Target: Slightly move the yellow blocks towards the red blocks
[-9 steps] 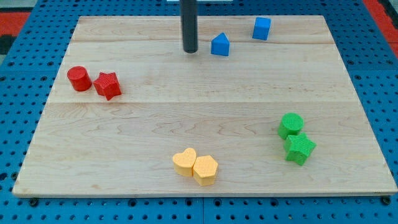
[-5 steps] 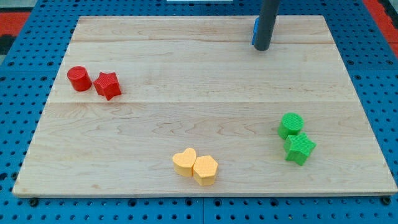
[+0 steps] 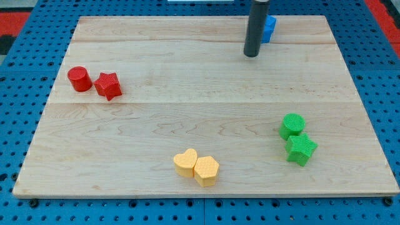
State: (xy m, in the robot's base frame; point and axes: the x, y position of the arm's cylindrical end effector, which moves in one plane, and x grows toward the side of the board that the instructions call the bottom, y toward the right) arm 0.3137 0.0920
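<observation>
My tip [image 3: 251, 55] rests on the board [image 3: 187, 119] near the view's top, touching no block and holding nothing; it is a bare rod with no jaws to open. A blue block [image 3: 269, 28] peeks out just behind the rod, toward the view's right; its shape is partly hidden.

Taking the tip as landmark:
- The yellow heart [image 3: 185, 162] and yellow hexagon [image 3: 206, 170] lie far below it, slightly to the view's left, touching. The pair's long axis runs left to right, dipping slightly rightward.
- The red cylinder [image 3: 79, 79] and red star [image 3: 108, 85] sit well to its left, side by side.
- The green cylinder [image 3: 292, 125] and green star [image 3: 301, 149] lie below-right.
</observation>
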